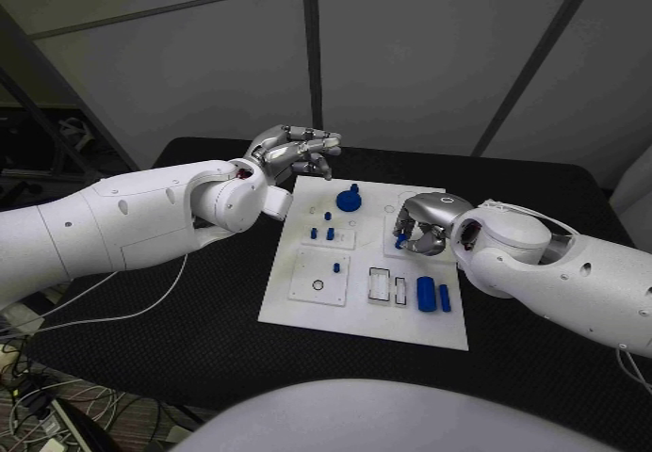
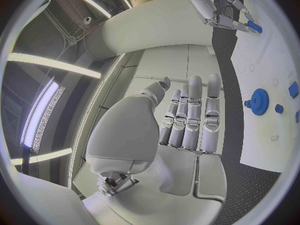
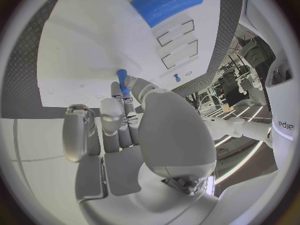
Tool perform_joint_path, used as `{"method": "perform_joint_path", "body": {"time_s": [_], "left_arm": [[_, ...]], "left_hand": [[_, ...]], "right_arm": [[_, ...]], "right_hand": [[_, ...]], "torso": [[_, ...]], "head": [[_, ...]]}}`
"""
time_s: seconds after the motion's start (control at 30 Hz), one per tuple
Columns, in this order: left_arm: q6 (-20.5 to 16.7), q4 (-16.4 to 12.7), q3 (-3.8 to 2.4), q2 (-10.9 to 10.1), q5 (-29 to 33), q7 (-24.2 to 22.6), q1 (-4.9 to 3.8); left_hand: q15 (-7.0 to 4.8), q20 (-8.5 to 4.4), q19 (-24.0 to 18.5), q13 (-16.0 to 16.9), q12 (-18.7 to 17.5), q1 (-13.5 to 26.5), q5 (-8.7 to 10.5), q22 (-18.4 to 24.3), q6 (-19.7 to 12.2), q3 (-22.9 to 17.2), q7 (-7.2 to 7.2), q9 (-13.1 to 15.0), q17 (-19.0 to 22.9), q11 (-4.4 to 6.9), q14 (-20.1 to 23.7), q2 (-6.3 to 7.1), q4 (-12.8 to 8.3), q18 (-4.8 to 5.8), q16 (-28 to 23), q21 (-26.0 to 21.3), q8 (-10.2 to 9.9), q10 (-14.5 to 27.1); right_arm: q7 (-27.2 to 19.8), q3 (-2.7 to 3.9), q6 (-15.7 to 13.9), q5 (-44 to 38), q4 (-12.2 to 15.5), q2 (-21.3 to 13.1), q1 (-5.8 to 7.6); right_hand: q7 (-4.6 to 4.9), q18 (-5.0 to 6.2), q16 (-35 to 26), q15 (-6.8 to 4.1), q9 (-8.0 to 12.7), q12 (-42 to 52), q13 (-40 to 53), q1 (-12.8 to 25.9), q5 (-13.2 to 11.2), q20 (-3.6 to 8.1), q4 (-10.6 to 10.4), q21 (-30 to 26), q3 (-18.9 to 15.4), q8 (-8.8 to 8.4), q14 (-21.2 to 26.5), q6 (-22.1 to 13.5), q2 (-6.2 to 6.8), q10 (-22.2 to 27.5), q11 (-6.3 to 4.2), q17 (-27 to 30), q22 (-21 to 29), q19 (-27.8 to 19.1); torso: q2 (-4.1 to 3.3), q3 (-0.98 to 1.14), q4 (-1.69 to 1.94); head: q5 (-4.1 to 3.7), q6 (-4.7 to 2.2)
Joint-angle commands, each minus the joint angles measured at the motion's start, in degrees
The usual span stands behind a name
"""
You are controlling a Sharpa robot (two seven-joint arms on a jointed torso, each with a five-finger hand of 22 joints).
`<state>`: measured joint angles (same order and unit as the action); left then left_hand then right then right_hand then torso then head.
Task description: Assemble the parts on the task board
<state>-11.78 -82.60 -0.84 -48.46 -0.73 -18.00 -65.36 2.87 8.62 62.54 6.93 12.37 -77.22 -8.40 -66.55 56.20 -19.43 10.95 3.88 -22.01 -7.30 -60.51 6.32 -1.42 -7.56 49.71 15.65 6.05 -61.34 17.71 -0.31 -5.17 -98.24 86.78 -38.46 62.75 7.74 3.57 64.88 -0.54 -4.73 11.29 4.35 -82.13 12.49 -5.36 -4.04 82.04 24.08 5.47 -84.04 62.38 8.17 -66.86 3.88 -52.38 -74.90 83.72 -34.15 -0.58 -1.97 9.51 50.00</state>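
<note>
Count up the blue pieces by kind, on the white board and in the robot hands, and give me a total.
Round blue toothed gear: 1
Small blue pegs standing on the white task board: 4
Large blue cylinders lying on the board: 2
Small blue piece pinched by the right robot hand: 1
Total: 8

Task board (image 1: 306, 315) mid-table (image 1: 163, 348); gear (image 1: 350, 200) on board's far end.

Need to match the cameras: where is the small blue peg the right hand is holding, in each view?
Head view: small blue peg in the right hand, over the task board.
Left wrist view: at that hand's fingertips.
Right wrist view: at the fingertips.
Shared landmark: the task board.
</note>
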Motion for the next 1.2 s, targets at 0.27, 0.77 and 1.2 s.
{"method": "perform_joint_path", "body": {"time_s": [0.27, 0.77, 1.2], "left_arm": [[0.59, -0.09, -0.06, 0.02, 0.10, -0.23, -0.10], [0.66, 0.69, -0.06, 0.34, 0.10, -0.20, -0.07], [0.66, 1.02, -0.05, 0.73, 0.10, -0.14, -0.06]], "left_hand": [[0.13, -0.02, 0.25, 0.07, 0.20, -0.23, -0.13, 0.11, -0.05, 0.34, 0.19, 0.02, 0.14, 0.01, 0.14, -0.06, -0.03, -2.79, -0.26, -0.26, 0.16, 0.53], [0.13, -0.02, 0.27, 0.07, 0.24, -0.28, -0.14, 0.13, -0.07, 0.32, 0.20, 0.02, 0.18, 0.01, 0.13, -0.17, -0.03, -2.79, -0.24, -0.28, 0.18, 0.55], [0.12, -0.03, 0.28, 0.07, 0.27, -0.34, -0.12, 0.14, -0.08, 0.31, 0.19, 0.02, 0.21, 0.02, 0.12, -0.23, -0.05, -2.80, -0.23, -0.29, 0.19, 0.57]], "right_arm": [[0.73, -0.43, -5.71, -1.71, -0.28, 0.06, -0.09], [-0.04, -0.37, -15.15, -1.96, 6.88, -4.56, -0.18], [-3.72, -0.43, -14.35, 2.73, 11.79, -1.04, -0.17]], "right_hand": [[-0.10, -1.54, 1.02, -0.64, -0.22, -0.08, 0.30, -0.84, 0.03, 0.34, 0.86, 1.85, 0.99, 0.37, -0.74, 1.77, -1.76, -2.35, -0.38, -0.63, -7.78, 1.47], [-0.11, -1.92, 1.74, -0.78, -0.42, -0.49, 0.62, -1.52, 0.45, 0.51, 1.98, 3.09, 1.58, 0.73, -0.84, 2.92, -1.83, -3.60, -0.52, -1.19, -9.24, 2.36], [-0.09, -2.10, 2.04, -0.83, -0.49, -0.97, 0.81, -1.48, -0.04, 0.57, 2.38, 3.65, 1.69, 0.78, -0.87, 3.34, -1.71, -4.10, -0.56, -1.31, -9.91, 2.76]], "torso": [[0.07, 0.04, -0.11], [0.28, 0.04, -0.15], [0.06, -0.02, 0.01]], "head": [[0.03, 0.00], [-0.28, 0.00], [0.46, 0.00]]}}
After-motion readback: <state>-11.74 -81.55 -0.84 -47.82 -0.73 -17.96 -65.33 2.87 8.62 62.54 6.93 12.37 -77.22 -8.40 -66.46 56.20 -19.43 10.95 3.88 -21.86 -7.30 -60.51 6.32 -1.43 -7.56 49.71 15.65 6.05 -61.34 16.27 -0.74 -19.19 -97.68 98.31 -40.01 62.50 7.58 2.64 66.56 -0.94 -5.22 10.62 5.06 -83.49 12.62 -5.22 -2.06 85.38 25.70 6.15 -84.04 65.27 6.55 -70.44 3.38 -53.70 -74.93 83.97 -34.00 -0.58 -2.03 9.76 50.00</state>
